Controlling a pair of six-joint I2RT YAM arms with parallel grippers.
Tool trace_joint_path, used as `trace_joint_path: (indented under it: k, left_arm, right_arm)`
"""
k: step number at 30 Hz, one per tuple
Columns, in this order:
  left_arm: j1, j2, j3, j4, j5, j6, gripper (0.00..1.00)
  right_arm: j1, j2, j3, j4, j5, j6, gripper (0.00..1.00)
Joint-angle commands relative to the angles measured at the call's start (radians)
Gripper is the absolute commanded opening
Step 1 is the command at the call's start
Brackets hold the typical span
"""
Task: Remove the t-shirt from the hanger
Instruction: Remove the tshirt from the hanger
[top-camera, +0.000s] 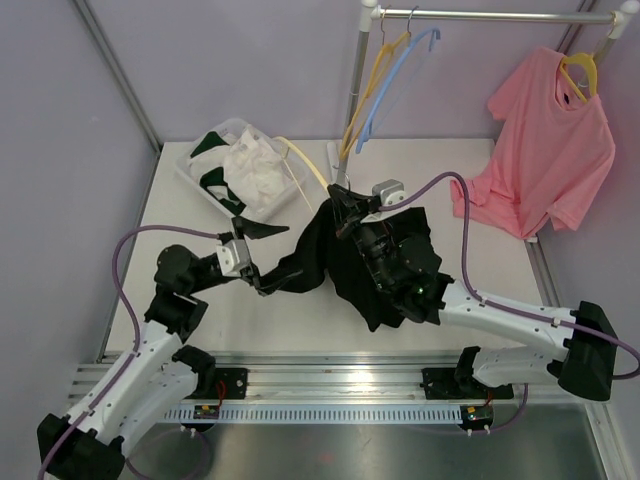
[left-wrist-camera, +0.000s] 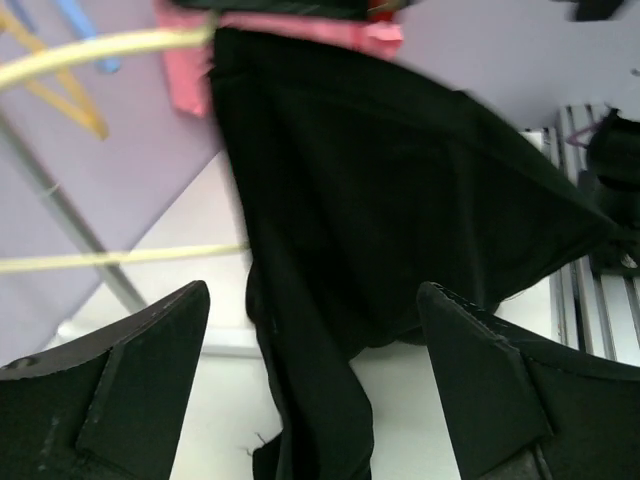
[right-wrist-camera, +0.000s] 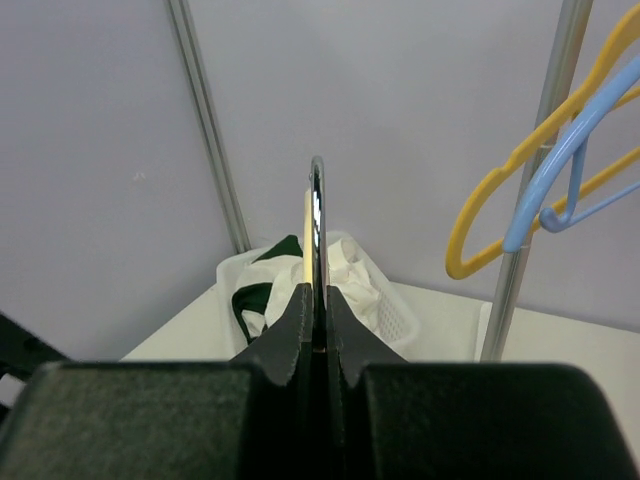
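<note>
1. Two t-shirts: the black t-shirt (top-camera: 315, 260) is held up on its hanger below the rail (top-camera: 500, 15), and a pink t-shirt (top-camera: 545, 150) hangs from it.
2. One laundry basket (top-camera: 195, 170), left of the rail.
3. Four hangers; two bare hangers (top-camera: 402, 72) on the rail.
4. The right gripper (right-wrist-camera: 317, 300) pinches the black shirt's yellow hanger (top-camera: 303, 168), likely steadying it. The left gripper (left-wrist-camera: 312, 295) gapes wide at the cloth, gripping nothing.

Boxed in by pale lilac walls (top-camera: 250, 70), lit flat and even. White counter (top-camera: 290, 320) in the middle, slotted aluminium track (top-camera: 340, 375) along its near edge. Grey sheet-metal surface (top-camera: 350, 455) below that. Slanted metal strut (top-camera: 115, 70) against the wall back left; upright pole (top-camera: 358, 70) carrying a chrome clothes rail (top-camera: 500, 15) back right.
</note>
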Motion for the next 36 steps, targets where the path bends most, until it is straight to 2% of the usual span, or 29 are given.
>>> trace_joint_path:
  k: [1, 5, 9, 16, 26, 31, 33, 35, 36]
  left_arm:
    - [-0.096, -0.051, -0.022, 0.002, -0.063, 0.146, 0.90]
    - [-0.186, -0.049, -0.018, -0.048, -0.114, 0.218, 0.94]
    - [-0.281, -0.016, -0.010, -0.063, -0.256, 0.250, 0.94]
    - [-0.338, 0.080, 0.041, -0.083, -0.473, 0.227, 0.96]
    - [-0.338, 0.134, 0.048, -0.065, -0.456, 0.221, 0.92]
    - [-0.342, 0.132, 0.028, -0.029, -0.427, 0.226, 0.78]
    - [-0.342, 0.135, 0.030, -0.041, -0.375, 0.229, 0.77]
    - [-0.343, 0.134, 0.030, -0.054, -0.340, 0.241, 0.71]
    - [-0.349, 0.134, 0.030, -0.058, -0.337, 0.247, 0.65]
  right_arm:
    - [0.009, 0.040, 0.086, 0.009, 0.076, 0.030, 0.00]
    - [0.009, 0.094, 0.126, 0.018, 0.109, 0.027, 0.00]
    - [0.007, 0.145, 0.161, 0.024, 0.149, 0.024, 0.00]
    - [0.015, 0.223, 0.195, 0.109, 0.198, -0.008, 0.00]
    - [0.027, 0.275, 0.219, 0.156, 0.200, -0.037, 0.00]
    - [0.032, 0.294, 0.230, 0.167, 0.194, -0.043, 0.00]
    - [0.035, 0.300, 0.233, 0.172, 0.195, -0.045, 0.00]
    - [0.037, 0.303, 0.235, 0.175, 0.194, -0.046, 0.00]
    - [0.035, 0.309, 0.238, 0.176, 0.191, -0.046, 0.00]
